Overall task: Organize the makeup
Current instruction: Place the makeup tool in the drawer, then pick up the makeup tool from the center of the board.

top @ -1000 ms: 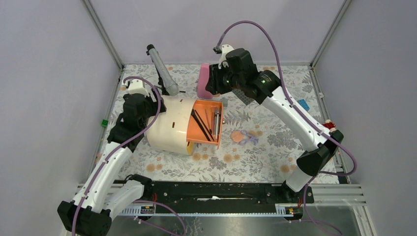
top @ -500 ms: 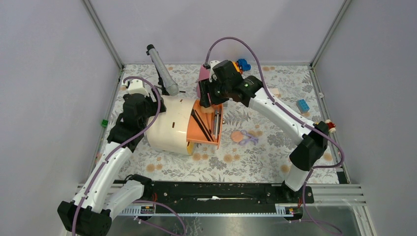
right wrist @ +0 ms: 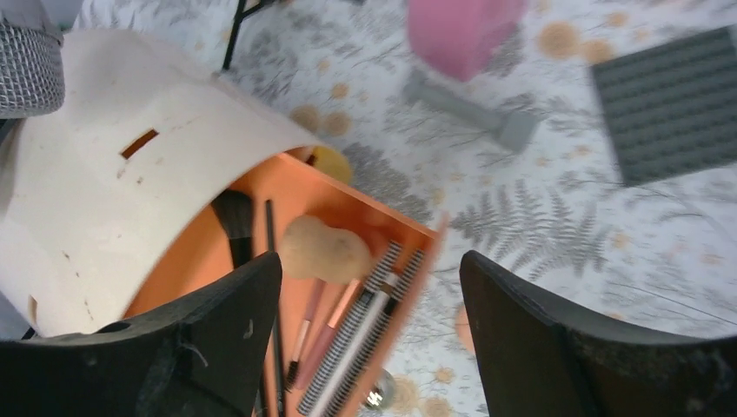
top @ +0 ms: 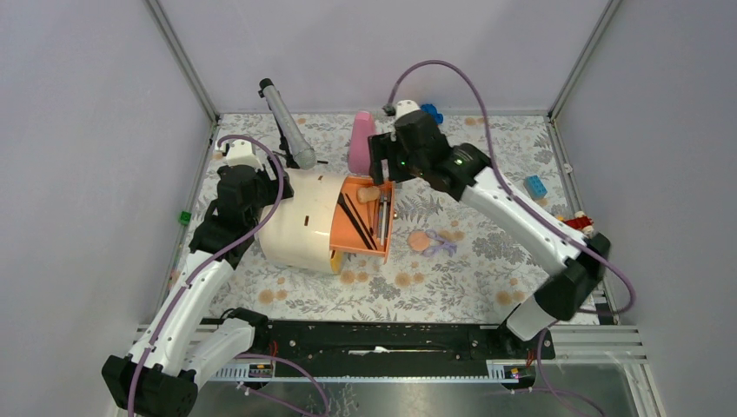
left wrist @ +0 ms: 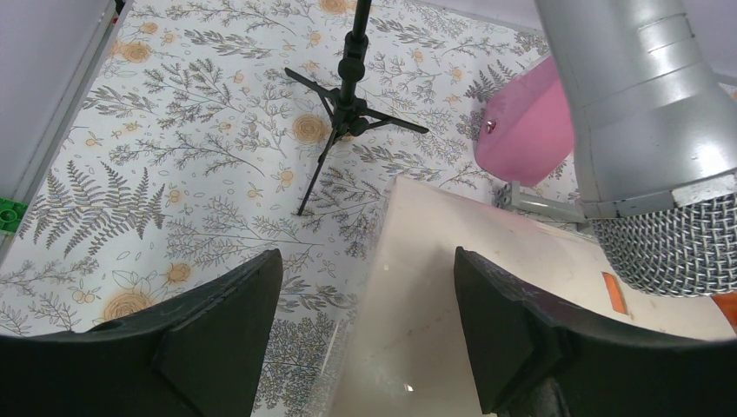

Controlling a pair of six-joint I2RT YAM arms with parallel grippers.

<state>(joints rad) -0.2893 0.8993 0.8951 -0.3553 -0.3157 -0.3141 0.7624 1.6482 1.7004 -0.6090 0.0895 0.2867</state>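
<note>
Top external view: fixed above and behind the arm bases, facing down over the whole bench [top: 469, 278].

Left wrist view: close, facing forward and down past the left end effector [left wrist: 367, 259] onto the cream case [left wrist: 452, 295].

Right wrist view: close, facing down past the right end effector [right wrist: 371, 257] into the orange drawer [right wrist: 348, 204].

All three views share the case and the pink bottle [top: 360, 143].

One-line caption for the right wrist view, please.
Open right tool above the orange drawer of a cream curved case, where a peach egg-shaped sponge lies among thin brushes.
</note>
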